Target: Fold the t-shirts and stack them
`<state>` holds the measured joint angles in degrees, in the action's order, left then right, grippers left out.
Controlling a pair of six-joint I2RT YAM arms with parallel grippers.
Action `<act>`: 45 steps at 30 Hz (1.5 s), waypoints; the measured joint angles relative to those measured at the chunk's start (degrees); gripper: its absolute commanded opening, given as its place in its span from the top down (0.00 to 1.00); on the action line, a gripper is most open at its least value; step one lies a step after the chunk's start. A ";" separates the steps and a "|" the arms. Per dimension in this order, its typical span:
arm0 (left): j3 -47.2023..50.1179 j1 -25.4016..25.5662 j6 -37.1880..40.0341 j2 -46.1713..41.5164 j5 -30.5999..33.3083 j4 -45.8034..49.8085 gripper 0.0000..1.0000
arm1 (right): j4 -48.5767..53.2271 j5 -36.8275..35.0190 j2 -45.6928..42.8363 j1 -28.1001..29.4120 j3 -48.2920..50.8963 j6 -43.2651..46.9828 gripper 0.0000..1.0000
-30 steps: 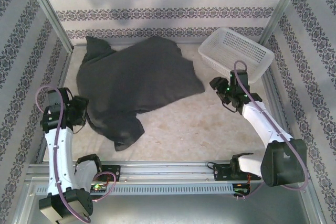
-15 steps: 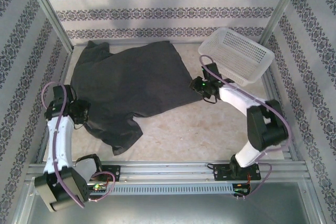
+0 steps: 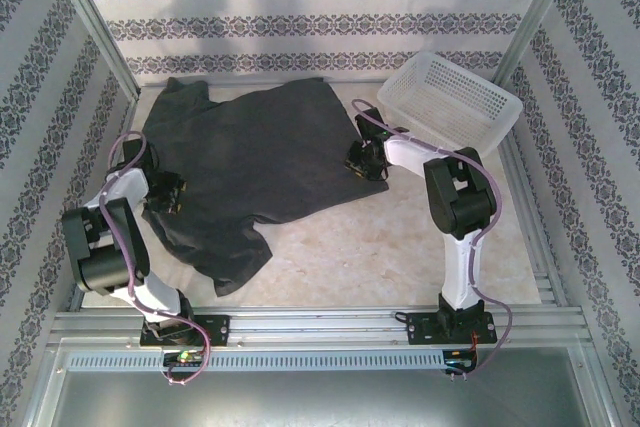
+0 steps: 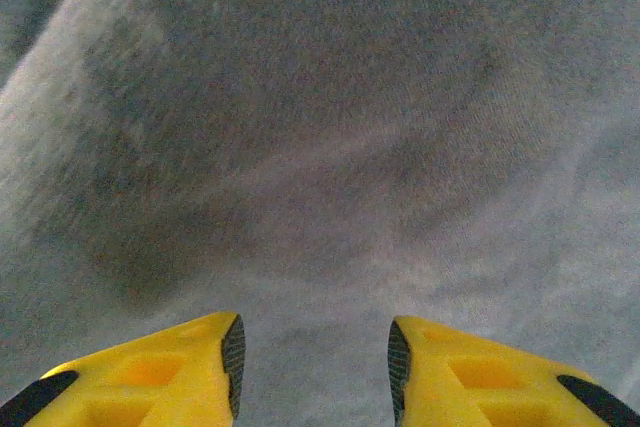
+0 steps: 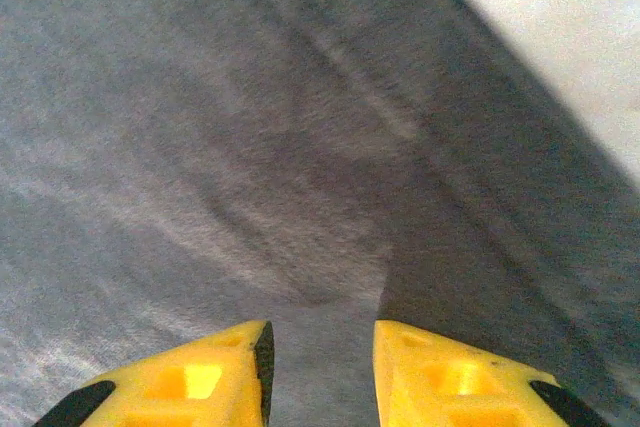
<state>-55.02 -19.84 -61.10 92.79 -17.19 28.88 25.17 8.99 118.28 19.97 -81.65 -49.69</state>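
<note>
Both arms have swung inward onto the dark charcoal t-shirt (image 3: 260, 162), which now lies flatter: soft knit cloth spread over the left and middle of the pale speckled worktop (image 3: 400, 247), long axis left to right, straight hem toward the white lattice basket (image 3: 450, 97). The right hand (image 5: 320, 342) holds its fingers apart low over the cloth near the hem. The left hand (image 4: 315, 347) presses into the shirt's left edge, its yellow fingers (image 4: 170, 372) partly closed; whether it grips I cannot tell.

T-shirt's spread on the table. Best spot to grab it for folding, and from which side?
I'd grip the t-shirt at its left and right edges, one per arm, each coming in from its own outer side, low over the table. It lies spread nearly flat, so only the edges give a lip to pinch.
</note>
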 measured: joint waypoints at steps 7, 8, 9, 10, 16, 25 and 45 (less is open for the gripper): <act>-1.64 0.98 2.71 6.36 -4.26 -2.12 0.56 | 5.51 -1.20 -1.79 -3.96 2.34 -0.96 0.68; -2.29 1.60 3.08 7.17 -5.07 -2.71 0.56 | 5.60 -1.11 -2.60 -4.66 3.45 -1.14 0.68; -2.91 2.23 3.32 8.04 -5.77 -3.04 0.55 | 5.77 -0.98 -3.30 -5.31 4.50 -1.18 0.68; -3.74 2.97 3.52 8.92 -6.60 -3.28 0.55 | 5.92 -0.81 -4.11 -6.01 5.62 -1.27 0.68; -7.82 6.91 4.11 12.39 -8.50 -4.59 0.55 | 7.63 -1.51 -9.44 -7.34 12.39 -2.97 0.69; -14.43 8.28 6.47 17.03 -9.75 -2.54 0.52 | 9.84 -2.29 -15.06 -7.39 19.21 -5.77 0.68; -8.39 3.89 14.14 -4.50 -1.84 3.37 0.45 | 12.74 -1.81 -16.98 -7.04 11.54 4.22 0.59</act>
<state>-63.42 -15.94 -46.96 88.29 -19.03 32.25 37.91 7.18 101.30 12.93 -70.11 -45.47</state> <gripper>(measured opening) 0.571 0.411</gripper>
